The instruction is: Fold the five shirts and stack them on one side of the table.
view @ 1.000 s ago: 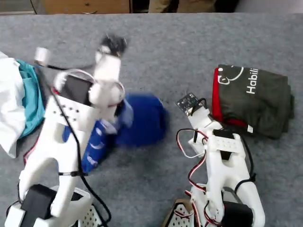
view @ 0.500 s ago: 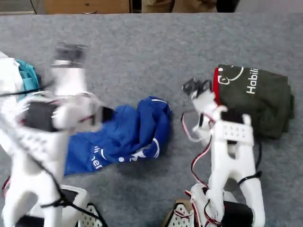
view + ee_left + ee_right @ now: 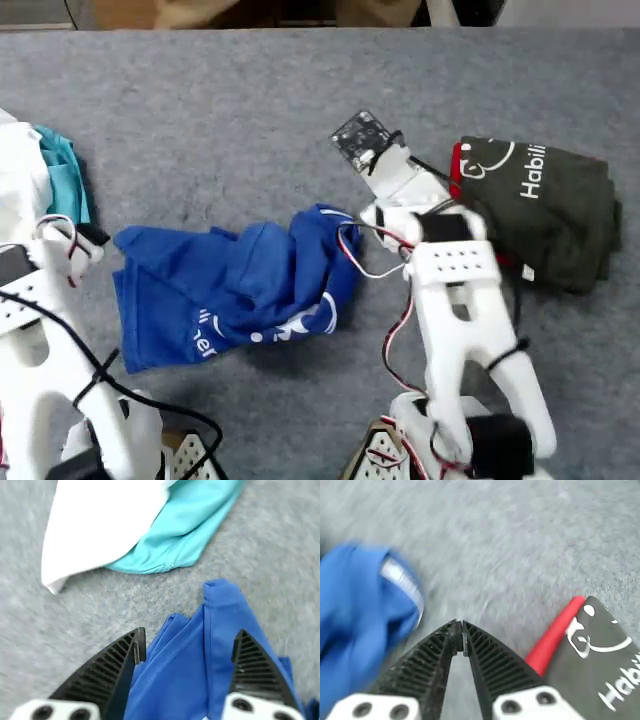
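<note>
Two claws, two states. The left gripper (image 3: 190,632) is spread wide and empty over a corner of the crumpled blue shirt (image 3: 230,290). The right gripper (image 3: 461,625) is pinched together on nothing, above the bare grey table (image 3: 250,110) between the blue shirt and the folded dark green shirt (image 3: 540,215). In the high view the blue shirt lies near centre. The dark green shirt, red at its edge, sits at 3 o'clock. The white shirt (image 3: 18,190) and teal shirt (image 3: 65,175) sit at 9 o'clock.

A grey, felt-like table (image 3: 250,130) reaches what looks like wooden furniture (image 3: 120,12) behind.
</note>
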`<state>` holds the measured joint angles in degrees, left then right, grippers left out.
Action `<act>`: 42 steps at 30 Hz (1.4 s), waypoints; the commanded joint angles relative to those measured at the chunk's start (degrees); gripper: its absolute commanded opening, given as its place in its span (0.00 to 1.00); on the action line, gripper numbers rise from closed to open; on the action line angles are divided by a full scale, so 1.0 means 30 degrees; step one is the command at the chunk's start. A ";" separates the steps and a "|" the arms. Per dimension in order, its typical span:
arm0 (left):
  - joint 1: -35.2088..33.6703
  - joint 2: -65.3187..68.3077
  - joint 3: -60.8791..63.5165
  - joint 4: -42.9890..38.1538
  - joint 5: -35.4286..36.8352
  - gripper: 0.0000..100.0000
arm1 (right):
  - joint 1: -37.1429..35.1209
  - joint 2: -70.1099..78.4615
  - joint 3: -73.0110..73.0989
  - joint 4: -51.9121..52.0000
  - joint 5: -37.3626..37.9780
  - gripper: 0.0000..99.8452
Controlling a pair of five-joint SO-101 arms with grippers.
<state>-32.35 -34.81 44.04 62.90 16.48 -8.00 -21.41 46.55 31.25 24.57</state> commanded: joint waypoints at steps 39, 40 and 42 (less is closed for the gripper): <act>0.3751 1.5341 -0.9934 -0.1055 0.5363 0.20 | 0.0249 0.7223 -0.3004 -0.6125 -0.2315 0.00; 0.3751 1.5458 -0.9934 -0.1055 0.5363 0.19 | 0.0249 0.7223 -0.3004 -0.6125 -0.2315 0.00; 0.3751 1.5604 -0.9963 -0.1084 0.5304 0.15 | 0.0249 0.7223 -0.3004 -0.6154 -0.2315 0.00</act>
<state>-21.80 12.13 16.79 60.26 32.31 -6.33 0.40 40.75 12.70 17.71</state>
